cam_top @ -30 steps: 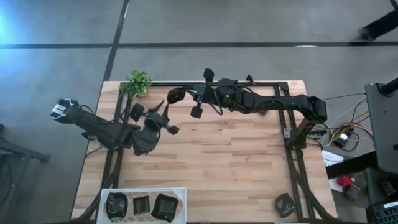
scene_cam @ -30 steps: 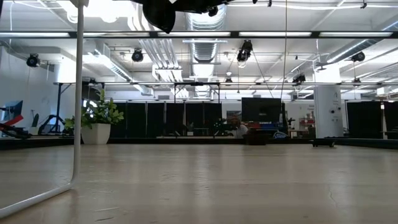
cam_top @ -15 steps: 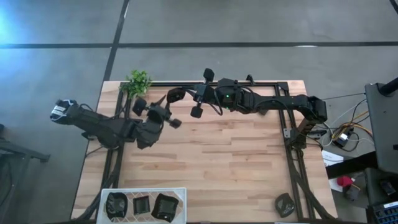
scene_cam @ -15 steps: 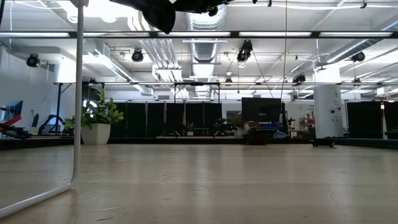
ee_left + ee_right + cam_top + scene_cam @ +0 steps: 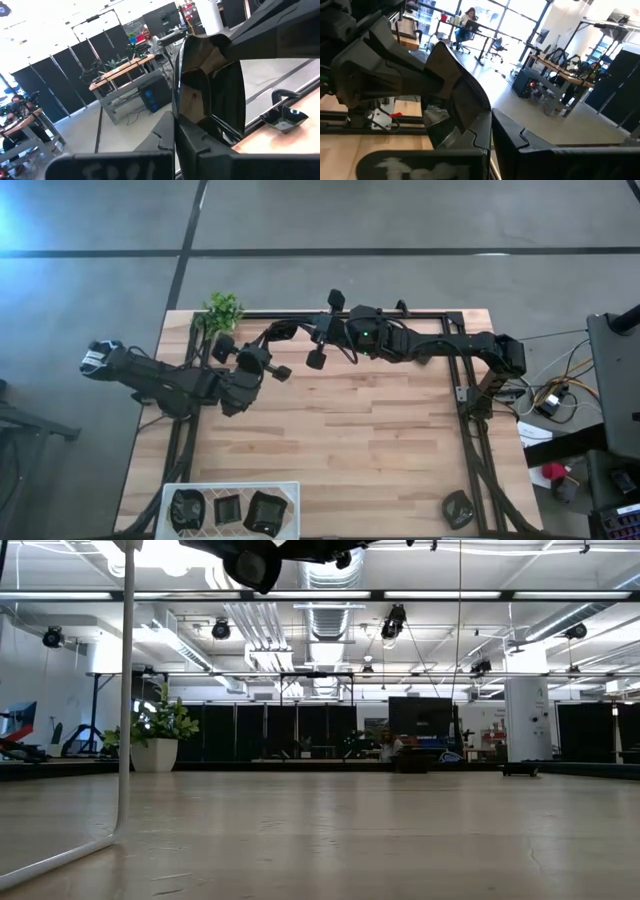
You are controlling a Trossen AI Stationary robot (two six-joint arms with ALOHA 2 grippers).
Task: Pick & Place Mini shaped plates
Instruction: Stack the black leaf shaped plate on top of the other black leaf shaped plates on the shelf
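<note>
The pale butcher-block wooden table (image 5: 340, 440) on its black metal frame takes up most of the floor space here, and the two dark robot arms hang over its far half, both raised well off the wood. The right arm (image 5: 440, 345) stretches in from the right edge along the far side, and the right gripper (image 5: 283, 332) at its end has its two fingers pressed flat together; from its own wrist camera they hold a small glossy black plate between them (image 5: 490, 135). The left arm (image 5: 160, 380) reaches in from the left edge, and the left gripper (image 5: 262, 361) sits just short of the right one, near the far-left part of the table; its fingers are likewise closed tight on the rim of the same plate. From table height only the dark undersides of the arms and the held plate show at the top, high above the bare boards. At the near-left edge lies a shallow white rectangular tray (image 5: 231, 488), and in it sit three mini shaped plates (image 5: 228, 510), small glossy black dishes side by side, well apart from both grippers. One more small dark dish-like object (image 5: 459, 508) rests alone by the near-right corner. A little green leafy plant (image 5: 222, 311) stands at the far-left corner, near the left gripper.
</note>
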